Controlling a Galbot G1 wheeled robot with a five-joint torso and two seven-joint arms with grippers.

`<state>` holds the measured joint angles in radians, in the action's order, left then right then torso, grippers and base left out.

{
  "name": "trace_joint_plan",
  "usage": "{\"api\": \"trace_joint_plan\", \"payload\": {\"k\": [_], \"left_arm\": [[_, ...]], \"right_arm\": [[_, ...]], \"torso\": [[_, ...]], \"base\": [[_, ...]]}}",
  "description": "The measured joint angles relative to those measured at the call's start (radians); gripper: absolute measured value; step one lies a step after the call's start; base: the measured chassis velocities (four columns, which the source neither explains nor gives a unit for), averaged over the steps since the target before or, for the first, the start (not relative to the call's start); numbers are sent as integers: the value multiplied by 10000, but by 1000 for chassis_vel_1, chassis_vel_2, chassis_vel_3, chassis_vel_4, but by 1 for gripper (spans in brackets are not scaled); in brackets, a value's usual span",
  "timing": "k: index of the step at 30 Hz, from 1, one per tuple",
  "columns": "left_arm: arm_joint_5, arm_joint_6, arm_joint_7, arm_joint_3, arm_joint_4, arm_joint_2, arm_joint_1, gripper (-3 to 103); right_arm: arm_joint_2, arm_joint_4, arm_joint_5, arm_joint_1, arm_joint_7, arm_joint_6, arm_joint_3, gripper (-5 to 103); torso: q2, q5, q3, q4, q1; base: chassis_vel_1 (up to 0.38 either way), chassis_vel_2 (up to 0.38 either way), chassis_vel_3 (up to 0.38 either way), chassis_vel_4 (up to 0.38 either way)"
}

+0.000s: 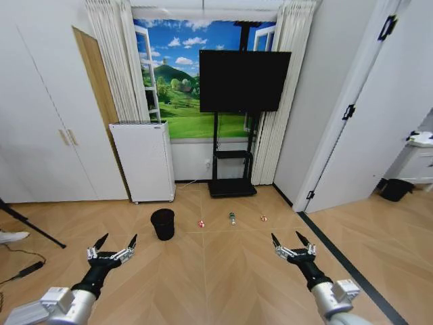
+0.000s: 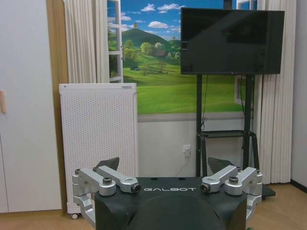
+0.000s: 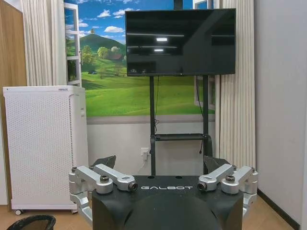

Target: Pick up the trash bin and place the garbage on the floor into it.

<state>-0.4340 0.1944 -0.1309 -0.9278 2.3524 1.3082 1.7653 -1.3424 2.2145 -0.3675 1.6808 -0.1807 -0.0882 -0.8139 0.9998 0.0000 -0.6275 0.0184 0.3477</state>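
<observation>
Two splayed metal end effectors, round black mesh trash bin (image 1: 162, 224), herringbone wood floor (image 1: 223, 271)

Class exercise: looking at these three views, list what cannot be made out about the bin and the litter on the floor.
- Trash bin: its inside, head view; its own wall hides it.
- Trash bin, right wrist view: cut off by the picture's edge.
- Garbage: three pieces, head view; too small to tell what each is.
- Floor near the robot, left wrist view: hidden behind the left gripper.

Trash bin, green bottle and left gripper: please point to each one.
trash bin (image 1: 163, 224), head view, on its black side wall.
green bottle (image 1: 232, 219), head view, on its body.
left gripper (image 1: 116, 242), head view, midway between its open fingertips.
</observation>
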Motion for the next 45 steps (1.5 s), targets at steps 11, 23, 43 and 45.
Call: {"api": "trace_joint_plan", "payload": {"k": [11, 23, 43, 45], "left_arm": [[-2, -14, -10, -7, 37, 3, 43, 100], [26, -21, -15, 18, 64, 46, 37, 100], [68, -55, -48, 1, 38, 111, 96, 100], [72, -62, -53, 1, 42, 129, 103, 100]], "right_arm": [[-47, -16, -39, -2, -19, 46, -6, 100], [-64, -103, -41, -11, -34, 139, -8, 100], [-77, -82, -28, 89, -76, 255, 14, 100], [-75, -72, -26, 99, -78, 261, 20, 100]], "torso": [[0, 0, 0, 0, 0], [0, 0, 0, 0, 0], [1, 0, 1, 0, -2], [1, 0, 1, -1, -2]], "base": [[0, 0, 0, 0], [0, 0, 0, 0], [-14, 20, 14, -18], [-103, 128, 102, -89]]}}
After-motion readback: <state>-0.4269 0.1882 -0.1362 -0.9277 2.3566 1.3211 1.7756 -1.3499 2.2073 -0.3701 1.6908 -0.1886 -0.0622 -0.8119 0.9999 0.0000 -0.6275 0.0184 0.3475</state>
